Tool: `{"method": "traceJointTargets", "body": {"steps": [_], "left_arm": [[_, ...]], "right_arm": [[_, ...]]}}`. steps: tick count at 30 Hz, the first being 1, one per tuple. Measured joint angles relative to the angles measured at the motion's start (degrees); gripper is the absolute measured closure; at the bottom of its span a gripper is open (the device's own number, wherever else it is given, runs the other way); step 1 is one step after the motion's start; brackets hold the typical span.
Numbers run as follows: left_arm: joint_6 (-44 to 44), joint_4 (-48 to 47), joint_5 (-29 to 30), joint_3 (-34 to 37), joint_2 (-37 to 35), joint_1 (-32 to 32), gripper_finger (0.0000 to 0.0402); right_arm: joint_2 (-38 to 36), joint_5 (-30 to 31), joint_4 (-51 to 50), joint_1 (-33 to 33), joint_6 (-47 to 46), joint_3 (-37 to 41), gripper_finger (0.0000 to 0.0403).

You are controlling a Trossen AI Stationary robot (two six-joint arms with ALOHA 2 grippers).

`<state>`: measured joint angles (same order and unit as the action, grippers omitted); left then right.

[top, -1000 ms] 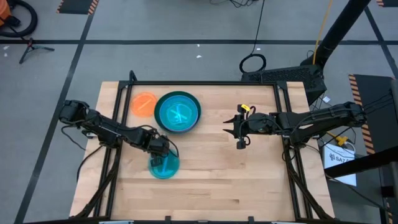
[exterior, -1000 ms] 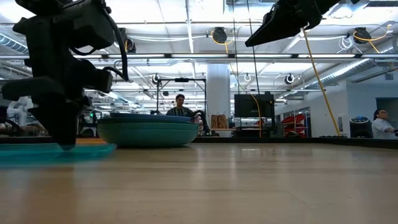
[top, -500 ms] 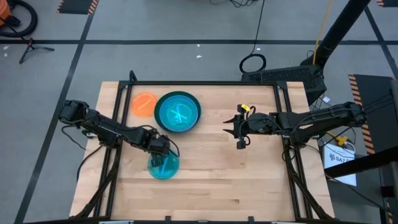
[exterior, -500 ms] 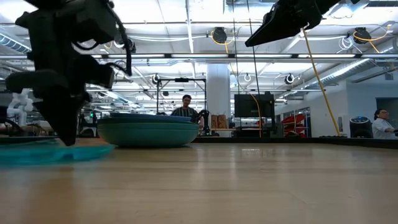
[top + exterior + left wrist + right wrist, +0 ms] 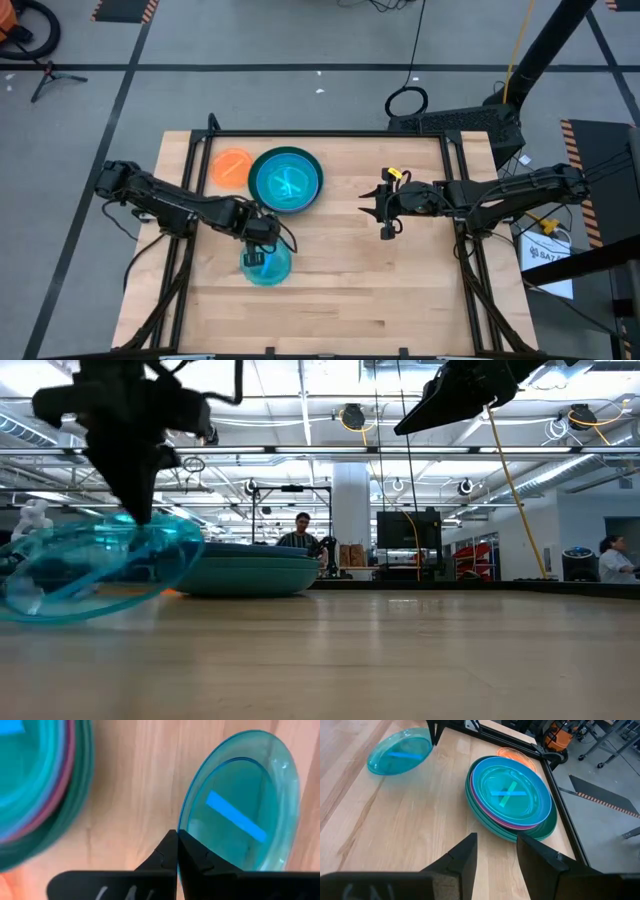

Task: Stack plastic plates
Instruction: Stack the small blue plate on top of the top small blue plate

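Note:
A small cyan plastic plate [image 5: 245,805] hangs tilted under my left gripper [image 5: 177,837], which is shut on its rim at the table's left middle [image 5: 258,242]. Beyond it, toward the far edge, stands a stack of plates [image 5: 286,180], teal at the bottom with magenta and blue rims between. A small orange plate [image 5: 232,166] lies flat to the stack's left. My right gripper [image 5: 495,850] hovers open, high over the table's right half [image 5: 385,208], holding nothing. My left gripper pinches the cyan plate's rim [image 5: 182,826] on its far side between the two fingers, which come from above and point down. The plate [image 5: 90,565] hangs tilted below the fingers, held side up. Whether its low side touches the table, I cannot tell.
Bare wood lies between the cyan plate and the stack [image 5: 510,795], and across the table's middle and near half. A black frame rail [image 5: 330,133] runs along the far edge. People sit in the room beyond the table.
My left gripper has risen with the cyan plate's rim. The plate lay flat on the table a second ago. Now its held side is up and it hangs steeply tilted. The right arm has kept still.

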<state>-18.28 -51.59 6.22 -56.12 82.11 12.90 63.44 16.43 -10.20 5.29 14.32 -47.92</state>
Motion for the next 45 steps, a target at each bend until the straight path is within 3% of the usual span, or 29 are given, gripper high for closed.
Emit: {"method": "traceJointTargets", "body": {"steps": [7, 17, 28, 38, 45], "left_arm": [[6.14, -5.76, 4.09, -8.20, -1.52, -4.34, 0.0400], [12.58, -6.91, 4.97, -18.70, -4.33, -20.90, 0.0401], [12.01, -6.30, 4.26, -19.32, -1.54, -40.26, 0.0401], [11.32, -4.99, 2.89, -19.30, 2.16, -44.10, 0.0397], [11.18, -4.92, 2.82, -19.30, 2.29, -43.91, 0.0348]], "right_arm": [[0.00, 0.00, -0.09, 0.01, -0.08, 0.00, 0.0271], [0.00, 0.00, -1.32, 0.00, -0.36, -0.02, 0.0271], [0.00, 0.00, -1.51, 0.00, -0.37, -0.02, 0.0271], [0.00, 0.00, -2.24, 0.00, -0.38, -0.02, 0.0271], [0.00, 0.00, -2.21, -0.01, -0.36, -0.02, 0.0271]]}}
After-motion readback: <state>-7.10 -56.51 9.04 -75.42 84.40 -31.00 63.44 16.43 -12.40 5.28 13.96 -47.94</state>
